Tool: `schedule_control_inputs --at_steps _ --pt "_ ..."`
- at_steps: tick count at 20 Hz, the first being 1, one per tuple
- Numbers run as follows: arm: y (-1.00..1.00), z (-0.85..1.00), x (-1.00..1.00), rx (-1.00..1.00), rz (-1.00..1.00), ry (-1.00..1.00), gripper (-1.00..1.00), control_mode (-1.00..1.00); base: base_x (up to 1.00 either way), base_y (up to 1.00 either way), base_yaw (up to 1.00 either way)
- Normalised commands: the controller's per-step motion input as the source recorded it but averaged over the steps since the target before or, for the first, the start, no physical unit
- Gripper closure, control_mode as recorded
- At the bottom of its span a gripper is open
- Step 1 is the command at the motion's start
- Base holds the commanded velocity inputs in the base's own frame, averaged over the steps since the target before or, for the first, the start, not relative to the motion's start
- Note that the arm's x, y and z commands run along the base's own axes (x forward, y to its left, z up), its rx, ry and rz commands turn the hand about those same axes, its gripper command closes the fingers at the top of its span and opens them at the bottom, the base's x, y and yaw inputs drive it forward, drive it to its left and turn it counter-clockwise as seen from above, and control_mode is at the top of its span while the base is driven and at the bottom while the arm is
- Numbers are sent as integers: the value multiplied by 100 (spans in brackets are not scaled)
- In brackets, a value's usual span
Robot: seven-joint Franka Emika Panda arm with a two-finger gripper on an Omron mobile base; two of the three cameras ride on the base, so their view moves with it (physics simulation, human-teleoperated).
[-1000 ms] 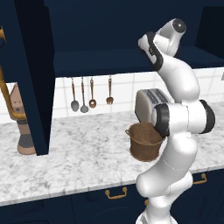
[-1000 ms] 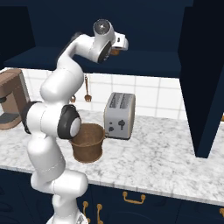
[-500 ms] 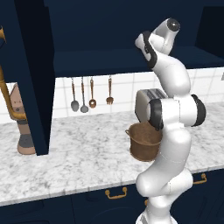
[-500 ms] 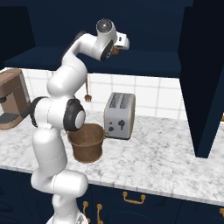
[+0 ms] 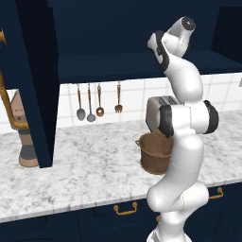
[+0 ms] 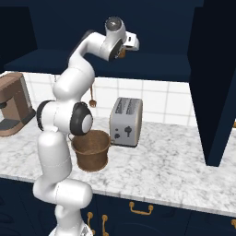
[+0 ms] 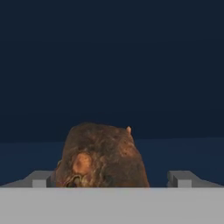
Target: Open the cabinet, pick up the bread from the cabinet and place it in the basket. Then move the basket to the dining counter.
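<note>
The bread [image 7: 101, 155], a lumpy golden-brown chunk with a rough, mottled crust, sits on the dark navy shelf inside the open cabinet [image 6: 152, 27], directly in front of the gripper [image 7: 114, 179]. The two grey fingertips [image 7: 41, 178] stand apart on either side of the lump; the left one is just beside it and the right one is well clear, so the jaws are open and not yet clamped on it. The white arm reaches up into the cabinet recess, a sliver of bread showing by its hand [image 6: 122, 52]. Below, the round brown woven basket [image 6: 91, 149] with its thick rim stands on the veined white marble worktop [image 5: 85, 170], just beside the boxy silver toaster [image 6: 126, 121]. Metal utensils [image 5: 98, 101] hang on the white tiled wall.
</note>
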Motion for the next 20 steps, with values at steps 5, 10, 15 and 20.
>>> schedule_control_inputs --at_steps 5,10,15,20 --pt "-1 -14 8 0 -2 0 -100 -100 0 0 0" --pt "0 -19 10 0 -1 0 -100 -100 0 0 0" --pt "0 -29 12 0 -1 0 100 -100 0 0 0" --pt "0 -11 10 0 0 0 100 -100 0 0 0"
